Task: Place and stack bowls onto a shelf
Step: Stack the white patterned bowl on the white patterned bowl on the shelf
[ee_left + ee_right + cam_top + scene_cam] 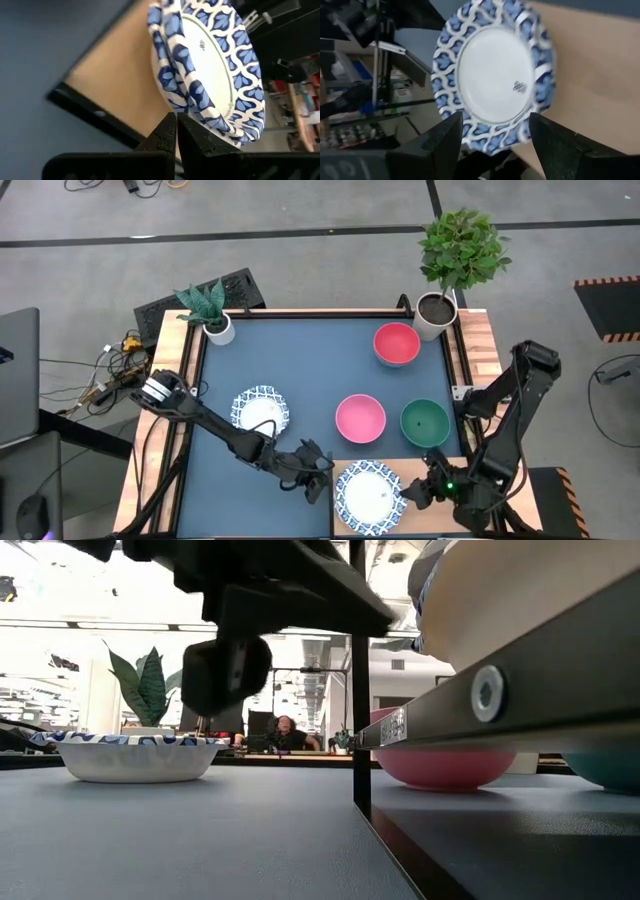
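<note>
Blue-rimmed bowls (368,495) are seen stacked on the shelf (398,467), near edge, between the shut, empty left gripper (318,472) and the part-open, empty right gripper (418,493). No bowl holds anything but another bowl.

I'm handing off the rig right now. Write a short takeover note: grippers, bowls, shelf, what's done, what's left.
Left gripper: shut, empty, beside the shelf.
Right gripper: open, at the stacked blue-rimmed bowls, not gripping.
Done: blue-rimmed stack sits on the shelf.
Left on the tabletop: blue-rimmed bowl, pink bowl, green bowl, red bowl.
</note>
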Controlling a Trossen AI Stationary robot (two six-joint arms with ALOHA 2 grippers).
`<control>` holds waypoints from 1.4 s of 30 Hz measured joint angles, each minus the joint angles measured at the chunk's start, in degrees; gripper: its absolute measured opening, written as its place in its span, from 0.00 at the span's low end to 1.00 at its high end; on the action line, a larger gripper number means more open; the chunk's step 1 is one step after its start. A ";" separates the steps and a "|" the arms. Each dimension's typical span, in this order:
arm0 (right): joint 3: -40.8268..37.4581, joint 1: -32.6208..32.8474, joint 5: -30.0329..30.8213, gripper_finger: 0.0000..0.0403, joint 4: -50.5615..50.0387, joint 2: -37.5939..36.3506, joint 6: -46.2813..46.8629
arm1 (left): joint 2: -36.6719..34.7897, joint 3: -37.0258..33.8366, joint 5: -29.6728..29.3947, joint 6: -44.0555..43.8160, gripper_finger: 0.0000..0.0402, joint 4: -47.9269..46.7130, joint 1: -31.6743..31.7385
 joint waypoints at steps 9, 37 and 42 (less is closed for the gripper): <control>0.00 -0.66 0.00 0.63 -4.37 -1.22 -2.33 | -12.33 0.00 -1.67 1.61 0.00 -31.13 3.09; 0.00 -43.12 -11.57 0.63 12.38 -10.74 -60.29 | -54.52 -0.60 -9.09 -7.98 0.09 -92.15 6.09; 1.13 -55.13 -25.78 0.63 25.18 -3.48 -68.11 | -54.61 -0.66 -9.15 -6.24 0.19 -94.02 6.09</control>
